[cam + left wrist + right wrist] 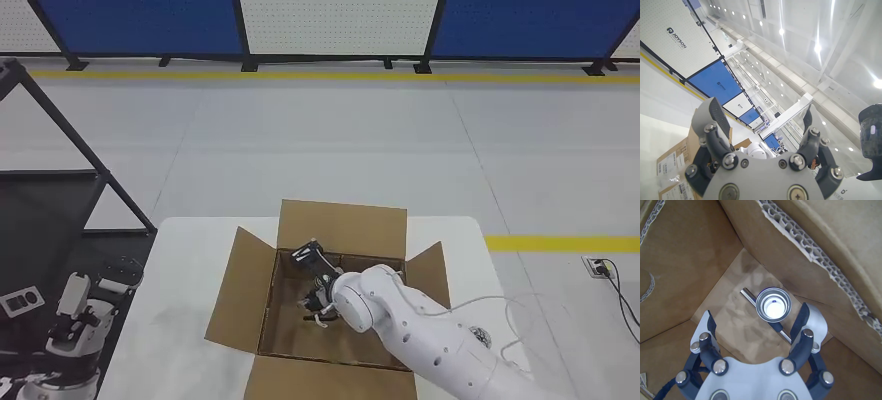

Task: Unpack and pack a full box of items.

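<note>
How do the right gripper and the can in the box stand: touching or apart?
Apart. The right wrist view shows the right gripper open, bare cardboard of the box floor visible between each of its jaws and the upright can.

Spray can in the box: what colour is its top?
Spray can: silver rim, white nozzle; best in right wrist view.

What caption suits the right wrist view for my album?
Open jaws above an upright metal can and rod inside a cardboard box.

Open cardboard box point(343, 226) on white table point(190, 290)
</note>
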`<action>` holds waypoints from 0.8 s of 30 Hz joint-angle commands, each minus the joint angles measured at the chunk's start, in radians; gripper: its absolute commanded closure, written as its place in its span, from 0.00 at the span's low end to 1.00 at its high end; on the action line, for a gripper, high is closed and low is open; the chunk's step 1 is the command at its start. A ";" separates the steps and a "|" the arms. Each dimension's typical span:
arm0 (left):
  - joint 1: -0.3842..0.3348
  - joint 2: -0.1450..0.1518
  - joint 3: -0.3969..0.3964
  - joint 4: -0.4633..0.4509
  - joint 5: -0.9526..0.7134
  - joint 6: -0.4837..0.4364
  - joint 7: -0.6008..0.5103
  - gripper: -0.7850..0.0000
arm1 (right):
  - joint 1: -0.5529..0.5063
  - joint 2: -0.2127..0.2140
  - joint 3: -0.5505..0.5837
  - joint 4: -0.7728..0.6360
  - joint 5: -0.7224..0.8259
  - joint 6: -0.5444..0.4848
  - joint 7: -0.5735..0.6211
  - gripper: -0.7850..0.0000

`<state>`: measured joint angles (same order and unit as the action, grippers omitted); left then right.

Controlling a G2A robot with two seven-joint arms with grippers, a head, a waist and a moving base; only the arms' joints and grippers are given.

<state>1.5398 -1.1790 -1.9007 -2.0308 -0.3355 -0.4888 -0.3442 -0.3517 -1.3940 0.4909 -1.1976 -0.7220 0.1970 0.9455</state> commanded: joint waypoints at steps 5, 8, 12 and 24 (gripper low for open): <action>0.003 -0.001 -0.004 -0.002 0.007 -0.004 0.004 0.00 | 0.009 -0.023 0.005 0.050 0.006 -0.011 -0.008 0.28; 0.005 -0.001 -0.006 -0.003 0.007 -0.006 0.000 0.00 | 0.013 -0.035 0.009 0.072 0.008 -0.014 -0.007 0.45; 0.005 -0.001 -0.008 -0.004 0.010 -0.005 -0.004 0.00 | 0.019 -0.048 0.011 0.094 0.002 -0.015 0.002 0.53; -0.005 -0.001 -0.004 0.002 0.010 -0.003 -0.015 0.00 | 0.007 -0.065 0.048 0.082 -0.030 -0.020 0.003 1.00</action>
<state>1.5358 -1.1800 -1.9053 -2.0291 -0.3241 -0.4913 -0.3593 -0.3416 -1.4600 0.5342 -1.1045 -0.7488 0.1800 0.9489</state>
